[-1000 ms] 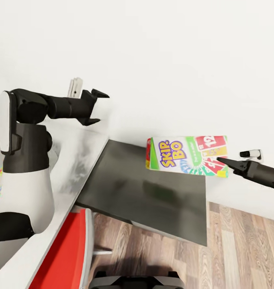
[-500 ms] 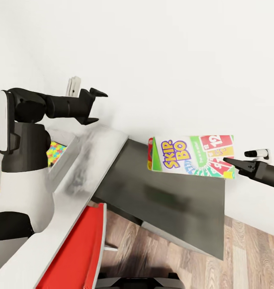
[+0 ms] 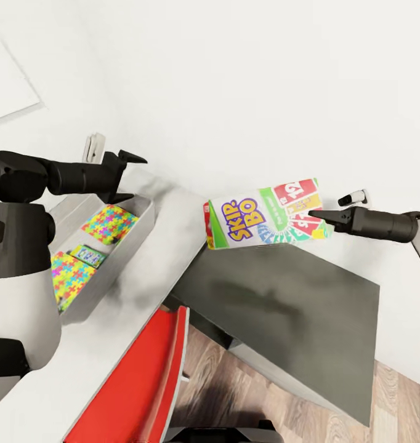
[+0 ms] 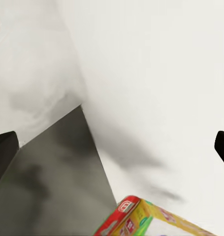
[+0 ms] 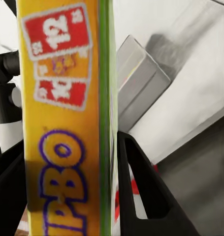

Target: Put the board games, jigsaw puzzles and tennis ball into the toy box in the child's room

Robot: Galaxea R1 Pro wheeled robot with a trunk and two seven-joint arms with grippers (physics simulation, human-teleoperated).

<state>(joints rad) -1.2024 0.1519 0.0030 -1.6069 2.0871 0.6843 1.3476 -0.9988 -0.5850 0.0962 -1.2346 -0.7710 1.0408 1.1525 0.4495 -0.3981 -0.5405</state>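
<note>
My right gripper (image 3: pixel 318 216) is shut on one end of the SKIP-BO board game (image 3: pixel 259 215), which it holds tilted in the air over the back of the dark desk section (image 3: pixel 284 301). In the right wrist view the box's yellow edge (image 5: pixel 62 123) stands between the black fingers (image 5: pixel 141 196). The toy box (image 3: pixel 143 208) sits on the light grey table (image 3: pixel 154 271). It holds two jigsaw puzzles (image 3: pixel 111 224) (image 3: pixel 67 278) and a small light blue box (image 3: pixel 87 254). My left gripper (image 3: pixel 127 177) hangs open and empty over the toy box's far end. The game's corner (image 4: pixel 136 219) shows in the left wrist view.
A red chair (image 3: pixel 142 381) stands tucked against the table's front edge, over the wood-plank floor (image 3: pixel 234 400). A white wall (image 3: pixel 234 92) runs close behind the table and desk.
The head view has swung left, bringing the toy box and its puzzles into sight. My right gripper has carried the SKIP-BO box left along the dark desk, toward the light grey table.
</note>
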